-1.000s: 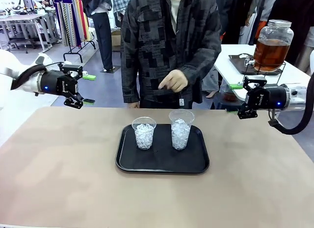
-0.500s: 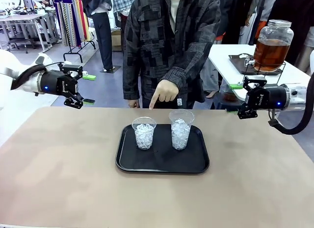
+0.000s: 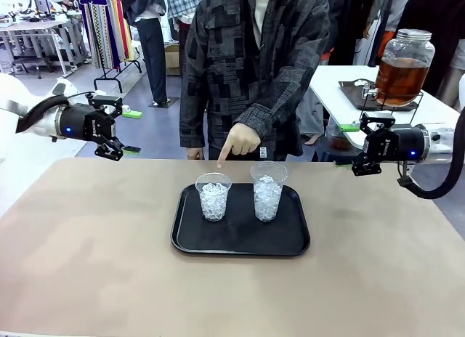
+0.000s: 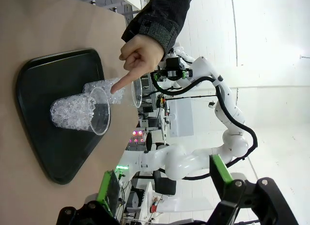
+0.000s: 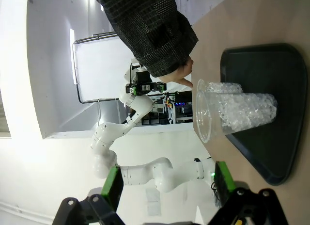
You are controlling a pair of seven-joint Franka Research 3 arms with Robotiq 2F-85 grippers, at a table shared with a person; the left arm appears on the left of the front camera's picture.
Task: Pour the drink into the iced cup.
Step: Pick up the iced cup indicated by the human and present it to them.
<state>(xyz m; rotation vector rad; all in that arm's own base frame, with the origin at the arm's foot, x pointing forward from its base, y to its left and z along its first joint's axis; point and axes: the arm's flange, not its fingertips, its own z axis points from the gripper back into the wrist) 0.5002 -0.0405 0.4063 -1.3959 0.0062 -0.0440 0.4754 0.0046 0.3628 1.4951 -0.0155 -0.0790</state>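
Two clear iced cups stand on a black tray (image 3: 240, 244): a shorter left cup (image 3: 213, 197) and a taller right cup (image 3: 267, 192). A person's hand (image 3: 237, 141) points one finger down just behind the left cup's rim. The drink, amber-brown, fills a glass dispenser jar (image 3: 401, 70) on a side table at the far right. My left gripper (image 3: 131, 132) hovers open above the table's far left edge. Across the table my right gripper (image 3: 346, 144) hovers open too, and both face inward. The left wrist view shows the cups (image 4: 80, 113) and the pointing hand (image 4: 140, 53); the right wrist view has the cups (image 5: 237, 111).
The person stands at the table's far edge behind the tray. The jar rests on a dark tray (image 3: 356, 96) on a white side table (image 3: 341, 79) behind my right arm. Bare tan tabletop (image 3: 87, 235) surrounds the black tray.
The person's hand came down a little from waist height and stretched one finger toward the left cup. Neither arm has moved, and both grippers stay open.
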